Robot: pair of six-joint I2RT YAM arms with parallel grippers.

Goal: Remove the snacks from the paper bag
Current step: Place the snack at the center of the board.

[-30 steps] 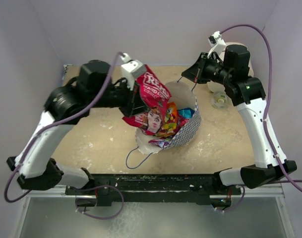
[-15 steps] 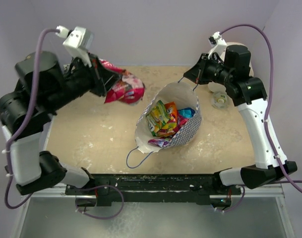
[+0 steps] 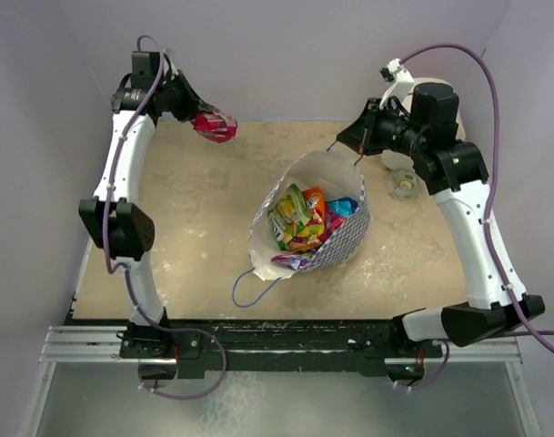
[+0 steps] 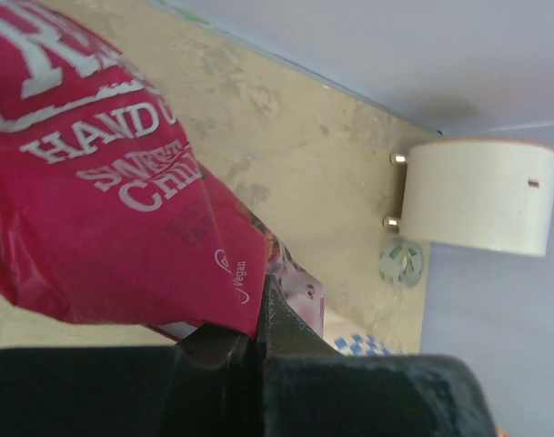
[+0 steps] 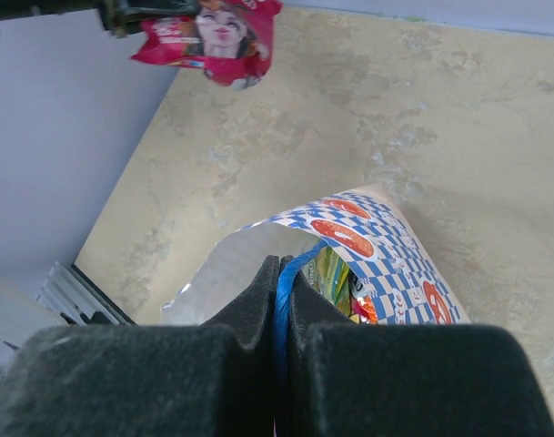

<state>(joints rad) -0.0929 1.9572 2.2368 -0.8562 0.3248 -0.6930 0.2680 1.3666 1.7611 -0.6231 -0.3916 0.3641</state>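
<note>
Beige tabletop (image 3: 195, 228) meets lilac walls (image 3: 286, 55); left tool (image 3: 197, 117) grips red packet (image 3: 215, 126), right tool (image 5: 278, 291) pinches blue cord (image 5: 295, 262).

Left arm (image 3: 122, 173) and right arm (image 3: 477, 237) are basically twins: smooth white plastic links with chunky black motor housings (image 3: 115, 228) at the joints. Each one has a purple cable (image 3: 493, 118) trailing off it. On the right arm the cable plugs into a small white block (image 3: 395, 71), and there's a tiny green light (image 3: 455, 160) on the black housing. Left gripper (image 4: 261, 305) and right gripper (image 5: 278, 273) both have matte black, slightly grainy wedge fingers (image 4: 299, 341).
</note>
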